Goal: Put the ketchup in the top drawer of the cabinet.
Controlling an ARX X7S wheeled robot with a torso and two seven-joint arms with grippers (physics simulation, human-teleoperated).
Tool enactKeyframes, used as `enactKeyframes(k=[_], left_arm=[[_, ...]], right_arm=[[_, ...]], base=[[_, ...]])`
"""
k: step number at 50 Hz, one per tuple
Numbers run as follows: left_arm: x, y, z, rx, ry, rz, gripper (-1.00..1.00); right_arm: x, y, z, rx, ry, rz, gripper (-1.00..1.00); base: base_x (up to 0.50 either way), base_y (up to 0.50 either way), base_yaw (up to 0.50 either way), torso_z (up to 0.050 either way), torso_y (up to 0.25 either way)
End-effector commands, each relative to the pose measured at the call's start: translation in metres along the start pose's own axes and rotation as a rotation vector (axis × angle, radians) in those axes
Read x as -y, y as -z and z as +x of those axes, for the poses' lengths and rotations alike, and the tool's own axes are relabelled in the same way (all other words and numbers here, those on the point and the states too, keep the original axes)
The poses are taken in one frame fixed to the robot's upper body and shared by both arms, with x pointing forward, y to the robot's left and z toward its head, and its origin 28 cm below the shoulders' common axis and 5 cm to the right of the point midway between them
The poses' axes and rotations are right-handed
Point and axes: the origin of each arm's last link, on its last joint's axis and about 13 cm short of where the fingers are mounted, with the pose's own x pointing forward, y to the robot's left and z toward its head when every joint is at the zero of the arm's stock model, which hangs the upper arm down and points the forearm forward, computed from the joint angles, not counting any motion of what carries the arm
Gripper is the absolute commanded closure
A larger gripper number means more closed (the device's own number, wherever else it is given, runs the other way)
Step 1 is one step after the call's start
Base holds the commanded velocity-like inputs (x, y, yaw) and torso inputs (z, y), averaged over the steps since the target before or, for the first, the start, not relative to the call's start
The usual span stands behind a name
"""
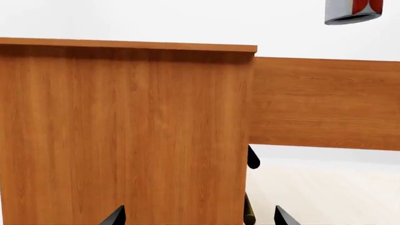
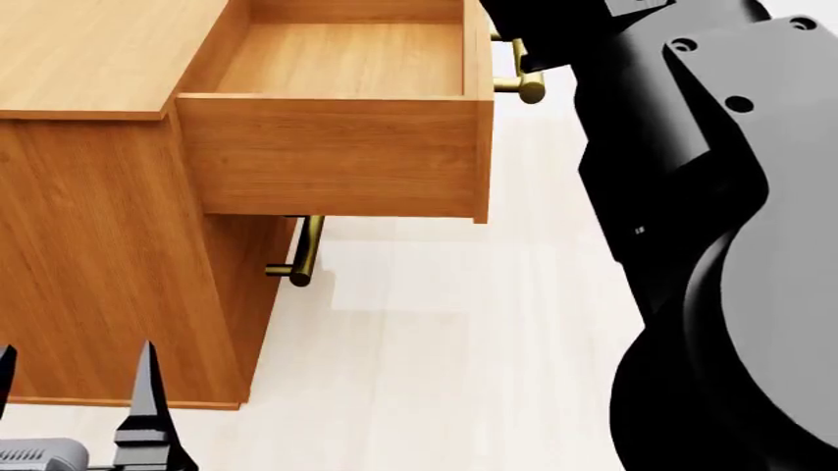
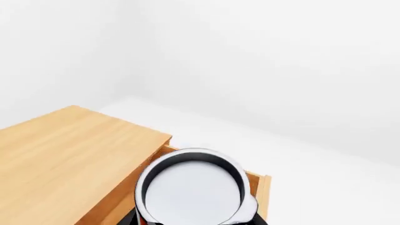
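The ketchup (image 3: 194, 192) shows its silver-grey top in the right wrist view, with a sliver of red below. My right gripper (image 3: 194, 221) is shut on it, dark fingers on both sides, and holds it above the open top drawer (image 2: 340, 147). The drawer is pulled out of the cabinet (image 2: 92, 59) and its inside looks empty. In the left wrist view the can's bottom (image 1: 353, 10) hangs high above the drawer's side (image 1: 325, 103). My left gripper (image 2: 73, 378) is open and empty, low beside the cabinet's side wall (image 1: 125, 136).
The top drawer's brass handle (image 2: 517, 77) sits beside my black right arm (image 2: 707, 245), which fills the right of the head view. The lower drawer's brass handle (image 2: 301, 250) sticks out under the open drawer. Pale floor (image 2: 433, 373) lies in front of the cabinet.
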Motion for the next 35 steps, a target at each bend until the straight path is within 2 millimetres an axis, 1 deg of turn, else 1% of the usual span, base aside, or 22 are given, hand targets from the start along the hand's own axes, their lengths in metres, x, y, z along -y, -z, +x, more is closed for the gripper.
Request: enactKeyframes(k=[1, 12, 17, 26, 35], left_arm=[[0.000, 0.001, -0.001, -0.003, 0.002, -0.002, -1.00], [0.000, 0.001, -0.002, -0.003, 0.002, -0.004, -1.00], [0.000, 0.001, -0.002, -0.006, 0.004, -0.002, -1.00], [0.001, 0.003, -0.003, -0.013, 0.008, -0.004, -1.00], [0.002, 0.004, -0.003, -0.016, 0.008, -0.006, -1.00]], right_arm=[[0.001, 0.006, 0.000, -0.062, -0.028, -0.050, 1.00], [-0.003, 0.007, 0.002, -0.053, -0.135, -0.099, 1.00], [-0.003, 0.011, 0.004, -0.057, -0.152, -0.077, 1.00], [-0.002, 0.028, 0.008, -0.082, -0.171, -0.061, 1.00], [0.000, 0.036, 0.010, -0.078, -0.169, -0.019, 1.00]], base=[[0.00, 0.00, 0.00, 0.000, 0.000], [0.00, 0.00, 0.00, 0.000, 0.000], [0.00, 0.00, 0.00, 0.000, 0.000], [0.00, 0.00, 0.00, 0.000, 0.000], [0.00, 0.00, 0.00, 0.000, 0.001]])
